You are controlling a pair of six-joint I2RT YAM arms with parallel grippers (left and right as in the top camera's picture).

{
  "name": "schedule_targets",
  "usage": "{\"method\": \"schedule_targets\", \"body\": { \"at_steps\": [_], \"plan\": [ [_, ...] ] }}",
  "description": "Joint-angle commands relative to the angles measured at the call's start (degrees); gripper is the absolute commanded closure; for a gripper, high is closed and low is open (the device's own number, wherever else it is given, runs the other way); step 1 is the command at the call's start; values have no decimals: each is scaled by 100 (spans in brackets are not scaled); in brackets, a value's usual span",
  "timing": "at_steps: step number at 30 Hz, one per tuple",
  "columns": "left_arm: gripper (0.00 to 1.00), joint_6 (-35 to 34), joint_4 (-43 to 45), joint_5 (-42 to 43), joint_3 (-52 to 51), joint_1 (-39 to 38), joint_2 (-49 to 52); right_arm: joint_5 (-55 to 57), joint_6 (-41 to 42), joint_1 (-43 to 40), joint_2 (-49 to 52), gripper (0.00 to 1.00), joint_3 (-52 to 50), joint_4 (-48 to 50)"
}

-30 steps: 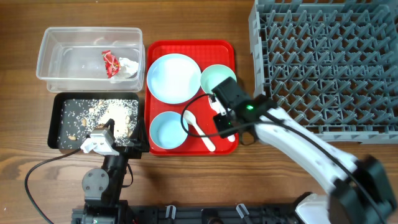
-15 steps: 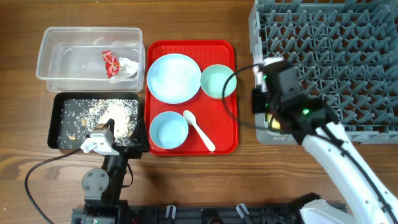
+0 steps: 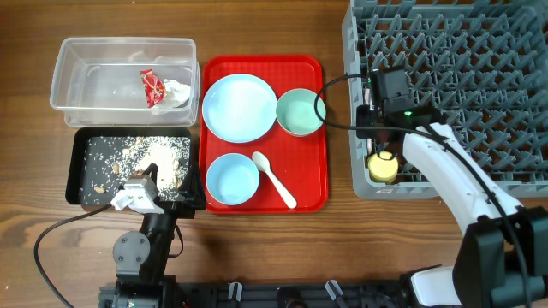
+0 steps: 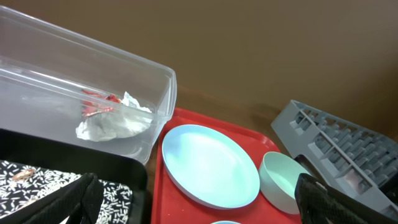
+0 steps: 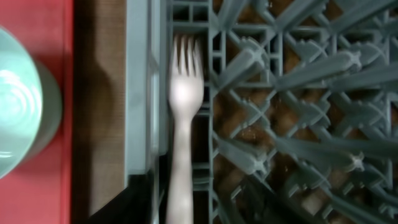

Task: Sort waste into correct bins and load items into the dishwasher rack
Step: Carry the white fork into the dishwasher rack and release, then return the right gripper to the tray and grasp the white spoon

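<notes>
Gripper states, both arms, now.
Left gripper: open, holding nothing.
Right gripper: opening, holding nothing, over the dishwasher rack.

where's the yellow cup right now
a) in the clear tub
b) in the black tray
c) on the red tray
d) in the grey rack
d: the overhead view shows the yellow cup sitting inside the grey rack, in the corner nearest the red tray and the robot.
</notes>
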Motion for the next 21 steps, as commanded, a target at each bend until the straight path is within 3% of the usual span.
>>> {"method": "schedule_targets", "body": {
  "at_steps": [1,10,16,21],
  "plan": [
    [0,116,-11,48,-33,55,-37,-964,-144,343,-452,46,446,-492],
    [0,116,-11,48,-33,55,-37,-1906,557,1860,-955,46,549,-1252],
    [0,116,-11,48,-33,55,-37,-1665,940,2828,-595,47,546,-1357],
    [0,116,-11,48,-33,55,-37,-1364,501,3327,92,48,546,-1309]
  ]
}}
